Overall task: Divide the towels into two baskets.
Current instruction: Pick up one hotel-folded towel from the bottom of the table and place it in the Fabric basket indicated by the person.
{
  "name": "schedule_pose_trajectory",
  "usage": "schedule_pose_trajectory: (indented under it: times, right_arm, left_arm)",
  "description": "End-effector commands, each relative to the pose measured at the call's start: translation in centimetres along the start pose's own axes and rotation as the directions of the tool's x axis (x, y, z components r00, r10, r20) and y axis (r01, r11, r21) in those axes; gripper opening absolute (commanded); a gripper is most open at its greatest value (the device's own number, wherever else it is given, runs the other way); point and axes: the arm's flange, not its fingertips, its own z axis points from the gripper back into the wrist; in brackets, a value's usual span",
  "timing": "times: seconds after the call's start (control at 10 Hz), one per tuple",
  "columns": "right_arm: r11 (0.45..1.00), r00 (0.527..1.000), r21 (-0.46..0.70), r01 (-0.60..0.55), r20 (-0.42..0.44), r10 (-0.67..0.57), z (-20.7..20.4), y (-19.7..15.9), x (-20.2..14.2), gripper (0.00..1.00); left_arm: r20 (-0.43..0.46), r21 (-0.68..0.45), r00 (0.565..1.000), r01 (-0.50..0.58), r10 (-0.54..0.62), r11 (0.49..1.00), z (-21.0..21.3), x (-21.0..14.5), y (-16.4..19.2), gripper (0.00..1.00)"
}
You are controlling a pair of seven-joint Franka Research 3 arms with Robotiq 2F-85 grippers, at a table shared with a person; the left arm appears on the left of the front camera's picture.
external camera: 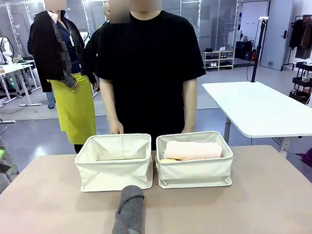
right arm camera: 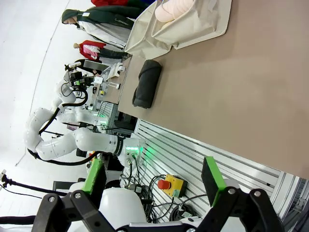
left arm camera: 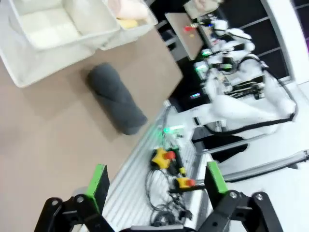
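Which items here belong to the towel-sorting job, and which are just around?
Job: dark grey towel; pink towel; yellow towel; left basket; right basket.
Around: white side table; red-buttoned yellow boxes; cables.

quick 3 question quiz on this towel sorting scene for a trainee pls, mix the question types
1. True or false: the dark grey towel lies on the table, outside both baskets.
2. Which basket holds the pink towel? A) left basket B) right basket
3. Fill in: the left gripper and right gripper both stand ____.

Key: 1 true; 2 B; 3 open
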Motion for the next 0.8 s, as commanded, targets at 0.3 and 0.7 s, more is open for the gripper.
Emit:
schedule_pose_trajectory:
  times: [0.3,0.7]
  right_arm:
    - [1.0,1.0,0.005,-0.013,0.005,0.013,0.1,0.3,0.0,1.0]
    - [1.0,1.0,0.005,-0.013,0.005,0.013,0.1,0.3,0.0,1.0]
  left_arm:
    - [0.13,-0.219,0.986,-0.075,0.106,0.973,4.8,-3.7,6.5,1.0]
    - [0.09,-0.133,0.991,-0.083,0.095,0.988,4.2,-4.1,4.4,1.0]
